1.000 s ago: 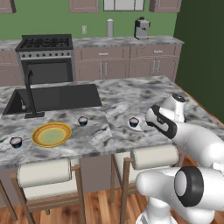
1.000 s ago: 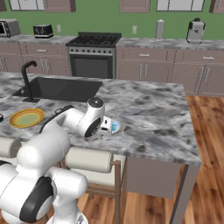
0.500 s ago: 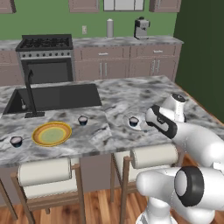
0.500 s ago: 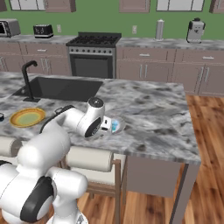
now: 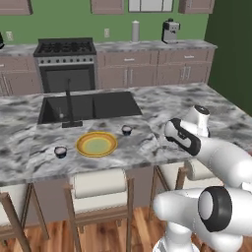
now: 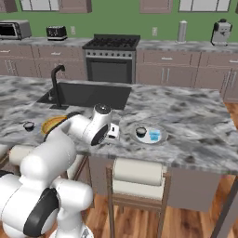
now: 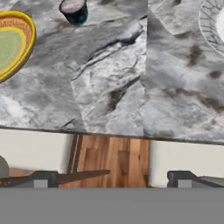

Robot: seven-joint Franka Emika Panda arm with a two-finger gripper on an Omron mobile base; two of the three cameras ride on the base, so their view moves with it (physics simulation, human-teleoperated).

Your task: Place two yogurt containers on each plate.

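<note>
Pincer [image 7: 111, 177] stands wide open and empty, hanging over the near edge of the marble bench [image 5: 147, 110], between the two plates.

Yellow plate [image 5: 96, 144] lies left of the pincer, bare. One yogurt cup [image 5: 127, 130] stands just beyond that plate's far-right rim, apart from it; in the hand view this same cup [image 7: 74, 10] sits up and left of the fingertips, beside the yellow plate [image 7: 13, 43]. A second cup [image 5: 60, 152] stands near the plate's left side, further off.

White-grey plate [image 6: 148, 133] lies right of the pincer and carries one cup [image 6: 141, 132] plus a light-blue object [image 6: 155, 135].

Judgement: the nearest loose cup is the one ahead and left; round, so no long axis dictates approach. No fourth cup is in view.
</note>
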